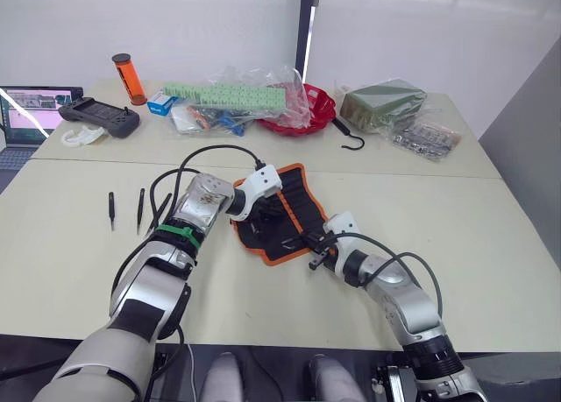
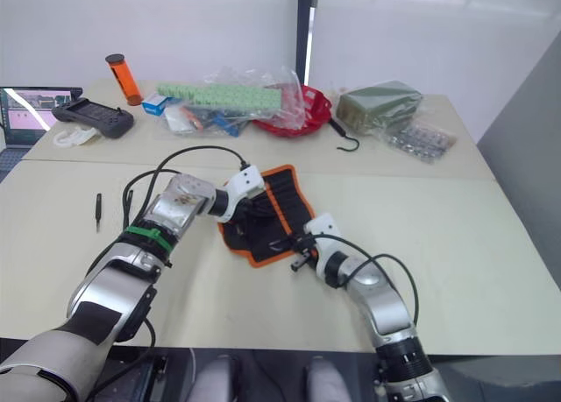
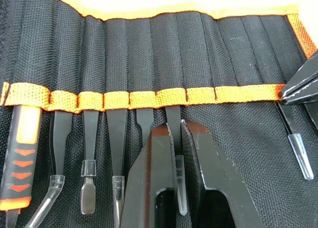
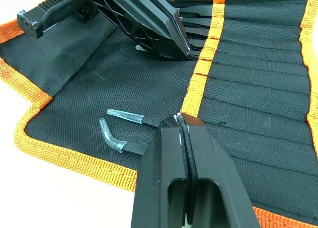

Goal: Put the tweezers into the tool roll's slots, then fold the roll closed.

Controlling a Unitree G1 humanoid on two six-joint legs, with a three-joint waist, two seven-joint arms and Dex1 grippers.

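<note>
The tool roll [image 1: 294,201] lies open on the table, black with orange edging. Several slots [image 3: 149,64] under its orange band hold capped tweezers and an orange-handled tool [image 3: 22,153]. My left gripper [image 3: 180,126] is over the roll, shut on a tweezers [image 3: 180,188] seated in a slot. My right gripper [image 4: 181,121] is shut, its tip resting on the roll by the orange band, next to two more slotted tweezers [image 4: 124,114]. Three loose tweezers [image 1: 140,209] lie on the table left of my left arm.
Along the table's far side are a laptop [image 1: 26,113], a black controller [image 1: 98,117], an orange tube [image 1: 130,78], bagged green blocks [image 1: 228,95], a red bowl [image 1: 316,113], a black hook [image 1: 351,139] and a dark green packet [image 1: 381,104].
</note>
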